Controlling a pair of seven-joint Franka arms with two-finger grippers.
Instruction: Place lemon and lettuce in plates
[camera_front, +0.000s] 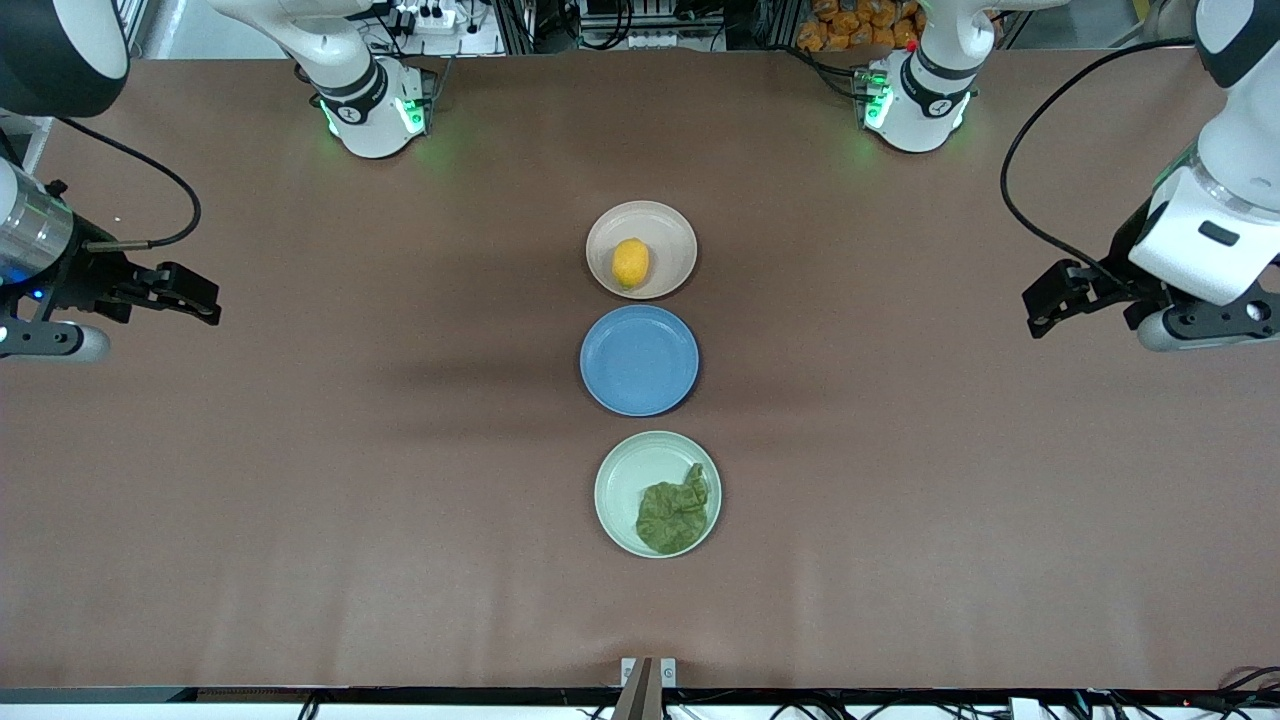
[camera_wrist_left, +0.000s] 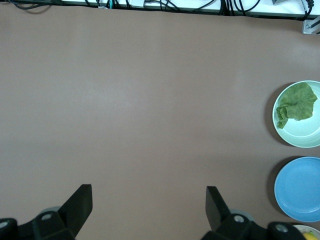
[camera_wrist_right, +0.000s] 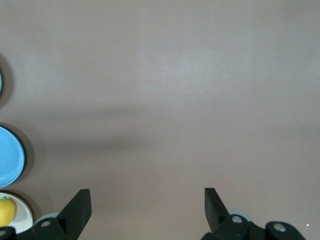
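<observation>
While both arms are empty-handed at the table's ends, the scene is listed from the camera-side edge to the base-side edge.

Mint plate (camera_front: 612, 490): set nearest the camera-side edge, midway along the table; the lettuce (camera_front: 674, 513) is held inside it, bunched against the rim toward the left arm's end.

Blue plate (camera_front: 638, 359): set between the other two plates, with nothing on it.

Beige plate (camera_front: 668, 232): set nearest the base-side edge; the lemon (camera_front: 630, 262) is seated in it.

Left gripper (camera_wrist_left: 148, 202): held over bare tabletop at the left arm's end, jaws spread wide, nothing between them.

Right gripper (camera_wrist_right: 147, 202): held over bare tabletop at the right arm's end, jaws likewise apart and empty.

Task state: judged complete.

Risk: the lemon could be rolled off its shallow plate if the table were jolted; the lettuce possibly overhangs its rim, though that is not clearly shown.
</observation>
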